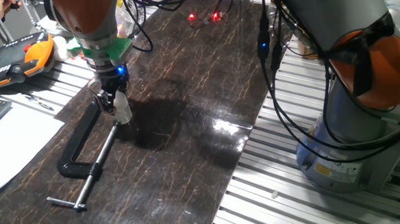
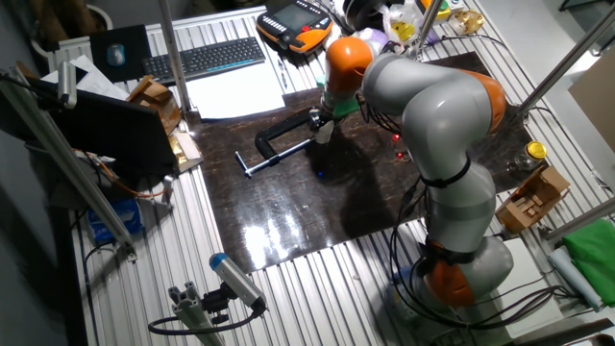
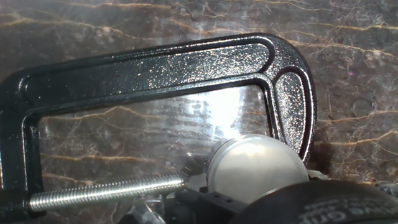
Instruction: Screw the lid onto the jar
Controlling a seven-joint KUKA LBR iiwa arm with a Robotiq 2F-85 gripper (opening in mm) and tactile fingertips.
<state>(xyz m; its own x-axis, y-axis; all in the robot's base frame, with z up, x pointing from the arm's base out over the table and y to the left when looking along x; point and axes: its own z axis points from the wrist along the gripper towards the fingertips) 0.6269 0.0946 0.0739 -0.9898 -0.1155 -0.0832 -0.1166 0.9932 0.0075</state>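
A small whitish cylinder, the jar (image 1: 123,108), hangs tilted at my gripper (image 1: 110,101) just above the dark table. The gripper is shut on it. It is right beside the jaw end of the black C-clamp (image 1: 78,142). In the hand view its round whitish end face (image 3: 255,165) fills the lower middle, close to the clamp's curved end (image 3: 289,93) and screw (image 3: 106,193). I cannot tell whether that face is the lid or the jar's own end; no separate lid shows. The other fixed view shows the gripper (image 2: 322,125) with the jar (image 2: 328,133) next to the clamp (image 2: 279,135).
The dark marbled mat (image 1: 187,126) lies on a slatted metal table. A keyboard (image 2: 202,58), white paper (image 2: 235,91) and an orange teach pendant (image 2: 293,24) lie behind the clamp. A gold-lidded glass jar (image 2: 533,152) and an open cardboard box stand far right. The arm's base (image 2: 461,269) is at the front.
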